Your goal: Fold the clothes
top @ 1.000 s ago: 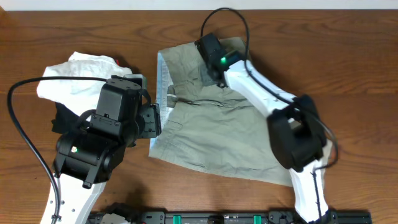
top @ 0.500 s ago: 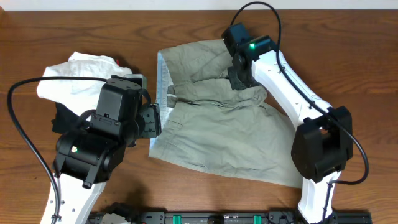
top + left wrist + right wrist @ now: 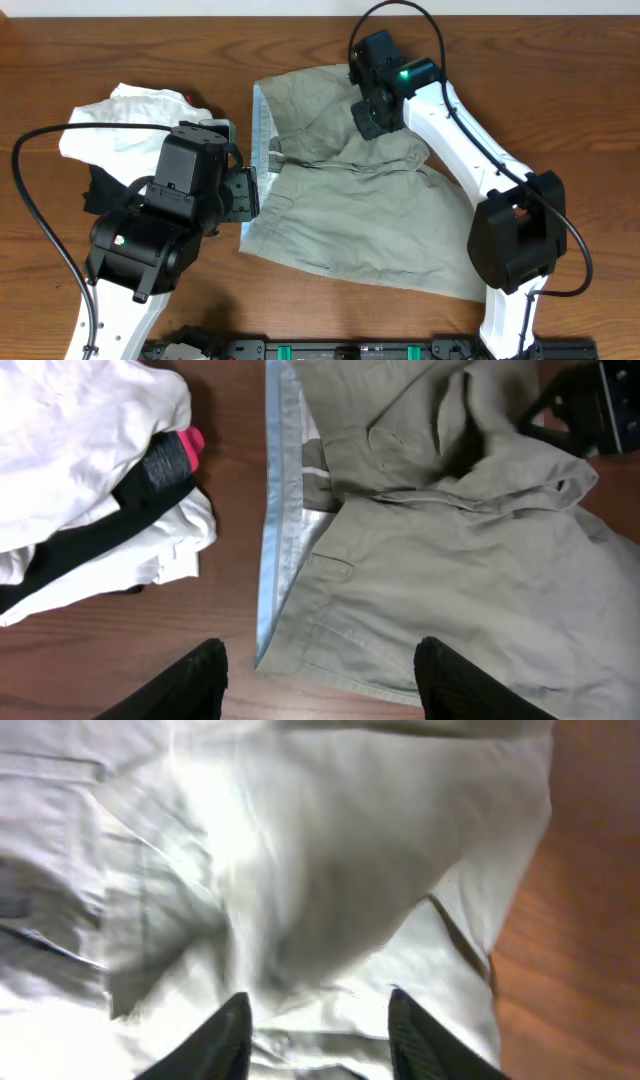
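The khaki shorts (image 3: 340,205) lie spread in the middle of the table, with the pale blue waistband (image 3: 262,125) at their left edge. The upper leg is rumpled into folds. My right gripper (image 3: 364,106) hovers over that rumpled upper part; in the right wrist view it (image 3: 320,1040) is open, with pale shorts fabric (image 3: 300,870) below and nothing between the fingers. My left gripper (image 3: 244,194) is at the shorts' left edge; in the left wrist view it (image 3: 320,682) is open and empty above the waistband's end (image 3: 268,630) and the shorts (image 3: 440,570).
A bundle of white, black and red garments (image 3: 120,125) lies at the left, beside my left arm; it also shows in the left wrist view (image 3: 90,480). Bare wooden table (image 3: 590,940) shows to the right of the shorts. A black rail (image 3: 350,350) runs along the front edge.
My right gripper swung right over the upper leg, then came back slightly left. The upper leg's fabric is more bunched than a second ago. The left arm has not moved.
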Controlling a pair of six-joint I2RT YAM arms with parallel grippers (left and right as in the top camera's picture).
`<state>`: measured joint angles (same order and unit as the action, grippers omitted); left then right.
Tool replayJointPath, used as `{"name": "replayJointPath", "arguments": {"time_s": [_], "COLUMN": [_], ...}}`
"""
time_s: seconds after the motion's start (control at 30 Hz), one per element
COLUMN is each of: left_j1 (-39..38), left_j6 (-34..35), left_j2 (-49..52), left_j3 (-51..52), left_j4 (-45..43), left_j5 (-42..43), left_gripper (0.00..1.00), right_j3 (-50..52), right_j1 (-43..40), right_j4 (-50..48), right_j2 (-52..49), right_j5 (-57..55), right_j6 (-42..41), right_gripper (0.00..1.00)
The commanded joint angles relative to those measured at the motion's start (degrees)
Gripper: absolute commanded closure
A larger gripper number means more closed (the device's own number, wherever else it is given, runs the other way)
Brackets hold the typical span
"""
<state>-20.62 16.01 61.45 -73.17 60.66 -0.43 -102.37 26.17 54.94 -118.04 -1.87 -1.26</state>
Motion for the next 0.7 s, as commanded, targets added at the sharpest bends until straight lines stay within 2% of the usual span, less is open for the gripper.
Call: {"name": "replayJointPath", "arguments": {"time_s": [0.0,0.23,0.3,0.37,0.43,0.53,0.67], "left_j1": [0.37,0.35,0.35,0.35,0.35,0.35,0.35], "left_j6": [-0.98,-0.98,-0.98,-0.98,-0.98,-0.96,-0.96], "left_j2": [-0.02,0.15,0.31,0.5,0.7,1.05,1.03], "left_j3": [-0.83,-0.83,-0.83,-0.83,-0.83,-0.83,-0.83], "left_j4": [0.13,0.15,0.13,0.13,0.13,0.17,0.28], "left_j5": [-0.52,-0.5,-0.5,-0.5,-0.5,-0.48,-0.48], "left_gripper": [0.37,0.37,0.37,0.38,0.38,0.37,0.38], "right_j3": [0.09,0.11,0.11,0.13,0.13,0.13,0.13], "right_j1": [1.44,2.03,2.08,2.47,3.13,4.26,5.75], "right_j4": [-1.7,-5.01,-5.25,-5.33,-5.84,-6.27,-5.38], "right_j2": [-0.02,-0.2,-0.5,-1.27,-2.69,-5.75,-9.4], "right_j5": [0.96,0.66,4.17,8.39,7.82,5.84,5.03], "right_j6": [4.61,5.2,5.18,4.72,1.88,-4.11,-9.27], "right_gripper": [0.48,0.44,0.37,0.37,0.27,0.27,0.38]}}
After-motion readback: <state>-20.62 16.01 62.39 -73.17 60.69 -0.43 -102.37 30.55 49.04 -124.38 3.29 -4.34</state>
